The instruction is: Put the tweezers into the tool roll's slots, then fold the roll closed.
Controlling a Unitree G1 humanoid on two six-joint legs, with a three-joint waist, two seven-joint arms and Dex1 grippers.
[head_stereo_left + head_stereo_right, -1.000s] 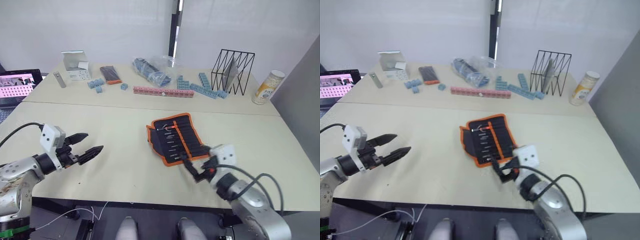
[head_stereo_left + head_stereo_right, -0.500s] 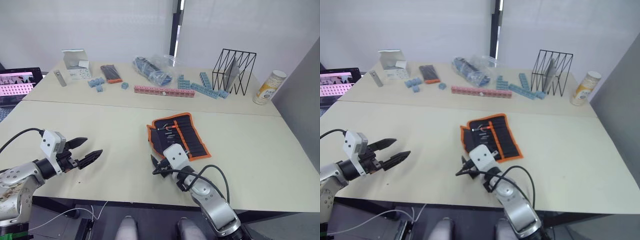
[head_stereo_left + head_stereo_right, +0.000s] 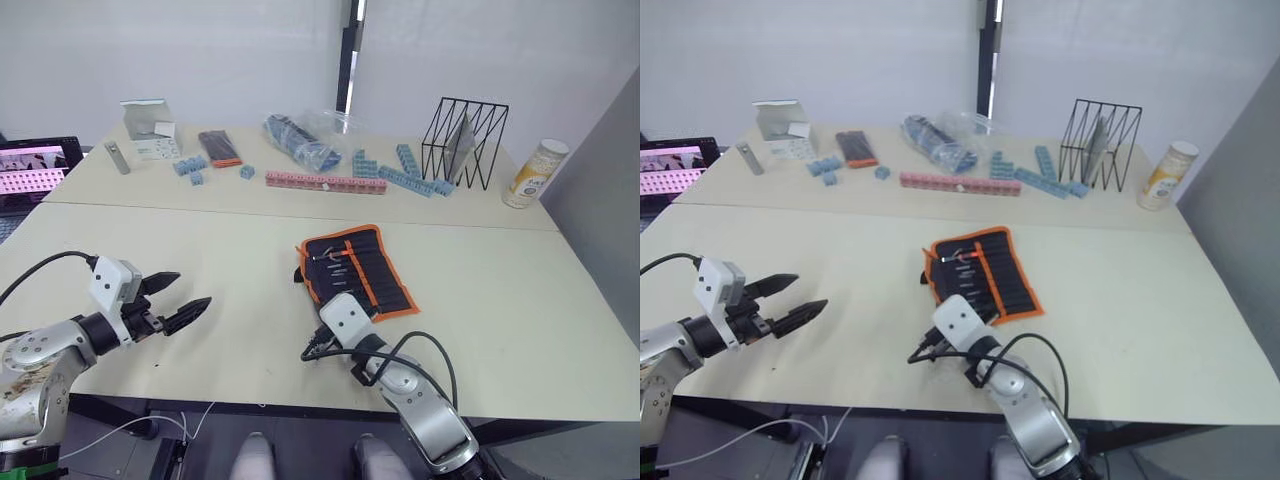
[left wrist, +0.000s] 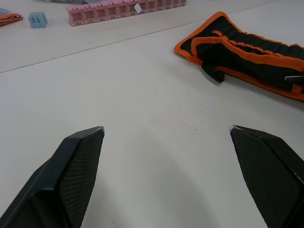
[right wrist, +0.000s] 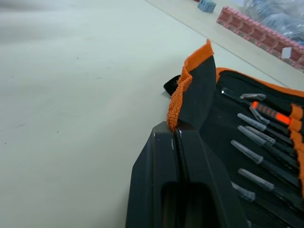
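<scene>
Right gripper pinched on tool roll edge; left gripper wide apart, holding nothing.

Bright, even light from overhead leaves soft, faint shadows on the pale table. In the right wrist view the right gripper is sharp, while the pink blocks beyond it are blurred. A mild sheen lies on its fingers.

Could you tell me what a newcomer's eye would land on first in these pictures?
Probably the tool roll, black with bright orange edging, lying open mid-table with the tweezers lined up in its slots. Next, the right gripper, shut on the roll's near orange edge and lifting that flap. The left gripper hovers open over bare table on the left.
</scene>
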